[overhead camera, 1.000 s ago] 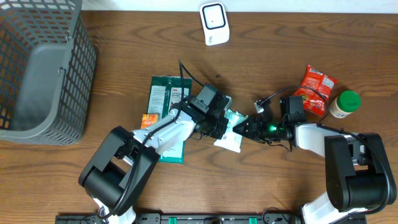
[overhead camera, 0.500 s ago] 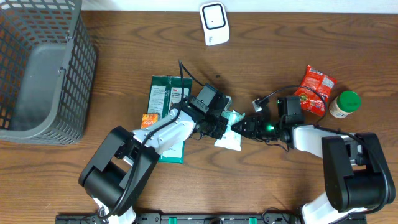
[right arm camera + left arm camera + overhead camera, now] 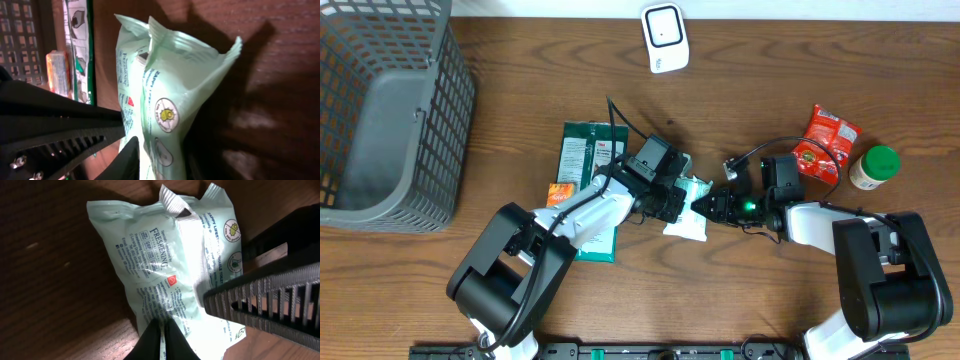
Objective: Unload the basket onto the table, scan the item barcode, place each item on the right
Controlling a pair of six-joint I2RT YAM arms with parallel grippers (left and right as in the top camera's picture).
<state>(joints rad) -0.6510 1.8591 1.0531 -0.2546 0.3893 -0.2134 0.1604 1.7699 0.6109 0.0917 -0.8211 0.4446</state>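
Rightward of the pouch [image 3: 692, 207], the right gripper [image 3: 706, 207] has been sliding left across the table [image 3: 770, 60] over the last second and is now reaching the pouch's right side, with its jaws narrowing as it comes. From the right wrist view, one black finger [image 3: 128, 160] is pressing against the pouch's side, while the other side is sitting in dark shadow, so whether that grip is fully clamping is something I cannot tell. From the other side, the left gripper [image 3: 676, 203] is holding the pouch. Its two fingertips are pinching a thin fold of the pale green film near the printed text, with no gap showing between them. That pouch is lying at the middle of the table, standing slightly off the wood between the two grippers, with its sealed ends flaring. A white scanner [image 3: 664, 37] is sitting at the far edge, well apart from the pouch. Two dark green packs [image 3: 586, 160] are lying just left of the left gripper, partly under its arm, and a small orange box [image 3: 560, 193] is touching them. On the left, a grey basket [image 3: 460, 110] is standing. Beyond the right arm, a red bag [image 3: 828, 140] and a green-lidded jar [image 3: 875, 167] are resting beside each other.
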